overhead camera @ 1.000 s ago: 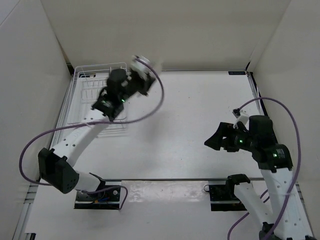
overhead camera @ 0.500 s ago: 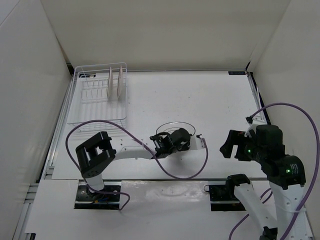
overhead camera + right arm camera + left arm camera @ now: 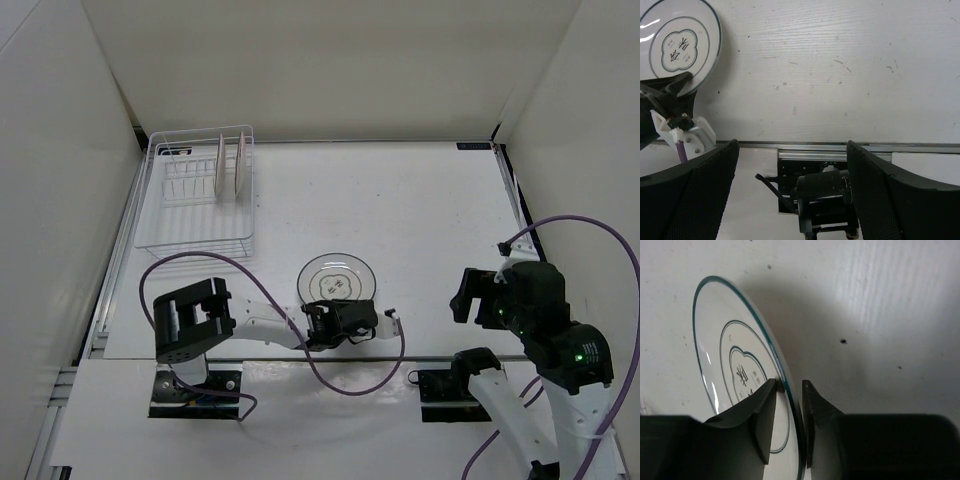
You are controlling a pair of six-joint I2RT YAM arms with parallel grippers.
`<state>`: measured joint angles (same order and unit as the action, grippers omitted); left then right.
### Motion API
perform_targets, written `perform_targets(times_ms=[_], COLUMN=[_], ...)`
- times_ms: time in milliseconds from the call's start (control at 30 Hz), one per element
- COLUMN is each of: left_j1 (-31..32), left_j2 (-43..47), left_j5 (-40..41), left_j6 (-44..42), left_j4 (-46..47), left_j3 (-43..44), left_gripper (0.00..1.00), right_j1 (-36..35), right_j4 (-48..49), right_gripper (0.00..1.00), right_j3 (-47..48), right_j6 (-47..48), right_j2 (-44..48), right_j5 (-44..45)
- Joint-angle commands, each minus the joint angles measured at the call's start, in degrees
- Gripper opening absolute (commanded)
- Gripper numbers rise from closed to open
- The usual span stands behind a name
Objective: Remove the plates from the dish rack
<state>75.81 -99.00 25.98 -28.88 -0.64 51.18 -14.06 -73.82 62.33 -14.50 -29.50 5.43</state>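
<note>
A white plate (image 3: 338, 275) with a grey ring and a small centre motif lies flat on the table near the front edge. My left gripper (image 3: 342, 305) is at its near rim. In the left wrist view the plate (image 3: 725, 355) has its rim between the fingers of my left gripper (image 3: 790, 387), which stand slightly apart and loose around it. Two more plates (image 3: 219, 165) (image 3: 240, 162) stand edge-on in the white wire dish rack (image 3: 150, 200) at the back left. My right gripper (image 3: 465, 295) (image 3: 792, 145) is wide open and empty, well to the right of the plate (image 3: 682, 45).
White walls close in the table on the left, back and right. A purple cable (image 3: 330, 375) loops from the left arm over the table's front edge. The arm bases (image 3: 195, 385) sit along the near edge.
The left arm swung from the rack to the table's front with the plate, which now lies flat. Its jaws have loosened. The right arm drew back toward the near right.
</note>
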Motion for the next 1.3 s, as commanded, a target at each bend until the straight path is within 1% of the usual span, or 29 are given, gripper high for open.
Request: perform_targets(times_ms=[0,67,133,200,267,333,433,533,600,633,667,733,833,867,900,933,967,1000,1033,1067,1100,1133,1200,1233,1267], left_j1=[1.79,2.50,3.47,4.34,4.70,5.14,5.31,5.40,5.31,5.23,5.14,4.79,3.29,2.68,0.67,-0.13,-1.18,-5.63,-7.33,-11.09,-13.04,-19.06,-24.11,-32.75,-35.88], left_j2=[-0.48,-1.45,-2.68,-3.13,-3.74,-3.66,-2.69,-0.41,1.87,2.49,4.24,5.57,12.58,14.08,15.66,20.73,22.61,24.19,29.08,30.52,33.23,34.04,36.68,36.86,37.30], left_j5=[2.41,2.67,3.72,4.17,4.61,4.96,5.31,5.57,5.22,4.79,4.52,3.91,1.45,0.92,-0.13,-1.96,-2.68,-5.38,-8.11,-10.75,-11.55,-12.26,-16.12,-17.44,-22.32], left_j6=[6.10,7.69,9.19,10.16,10.77,11.04,11.13,11.48,11.48,11.74,11.92,13.14,15.25,15.70,16.66,17.62,18.16,19.38,20.09,22.01,22.64,23.25,27.98,30.35,35.25], left_j4=[-5.06,-6.37,-6.83,-7.35,-8.14,-9.46,-11.04,-11.83,-11.75,-12.10,-12.27,-14.11,-16.13,-16.84,-17.89,-18.77,-20.00,-21.75,-22.72,-23.95,-24.57,-25.19,-29.39,-30.72,-32.82], left_j3=[-0.03,0.41,0.94,1.38,2.17,2.70,3.75,4.28,4.28,4.19,4.37,4.89,4.55,4.28,4.37,4.37,4.63,4.89,5.16,6.03,6.30,7.52,10.32,13.22,15.25], left_gripper=[0.45,0.47,0.54,0.54,0.57,0.59,0.65,0.75,0.85,0.86,0.92,0.93,0.95,0.98,0.99,0.99,0.99,0.99,0.99,0.99,0.99,0.99,0.99,0.99,0.99], right_j1=[-0.87,-1.14,-1.58,-1.67,-1.84,-1.84,-1.84,-1.93,-2.02,-1.76,-1.93,-1.93,-2.02,-1.93,-1.93,-1.84,-2.10,-2.02,-2.02,-2.19,-2.11,-1.93,-2.02,-2.02,-2.19], right_j4=[0.08,0.08,-0.09,-0.09,-0.01,0.08,-0.09,-0.09,0.26,0.17,0.08,0.17,0.18,0.34,0.43,0.43,0.61,0.52,0.52,0.43,0.61,0.43,0.17,-0.09,-0.27], right_gripper=[0.89,0.89,0.89,0.89,0.89,0.89,0.89,0.89,0.89,0.89,0.89,0.89,0.89,0.89,0.89,0.89,0.89,0.89,0.89,0.89,0.89,0.89,0.89,0.89,0.89], right_j3=[-0.54,-0.54,-0.36,-0.62,-0.71,-0.71,-0.71,-0.80,-1.07,-1.15,-1.07,-1.24,-1.33,-1.24,-1.42,-1.42,-1.50,-1.68,-1.77,-1.59,-1.68,-1.77,-1.68,-1.85,-1.86], right_j6=[0.18,0.26,0.18,0.18,0.09,0.09,0.18,0.00,0.18,0.18,0.00,0.18,0.18,0.09,0.18,0.18,0.26,0.35,0.35,0.18,0.26,-0.08,-0.44,-0.35,-0.35], right_j2=[0.84,0.76,0.84,0.84,1.02,0.93,1.28,1.28,0.93,0.76,0.67,0.58,0.58,0.41,0.40,0.40,0.23,0.14,-0.73,-1.09,-1.53,-1.96,-3.46,-3.99,-5.47], right_j5=[2.48,2.74,2.83,3.27,3.44,3.27,3.36,3.27,3.36,3.27,3.27,3.01,3.01,3.18,3.18,3.27,3.01,3.09,2.83,3.27,3.53,4.23,4.59,4.41,4.24])
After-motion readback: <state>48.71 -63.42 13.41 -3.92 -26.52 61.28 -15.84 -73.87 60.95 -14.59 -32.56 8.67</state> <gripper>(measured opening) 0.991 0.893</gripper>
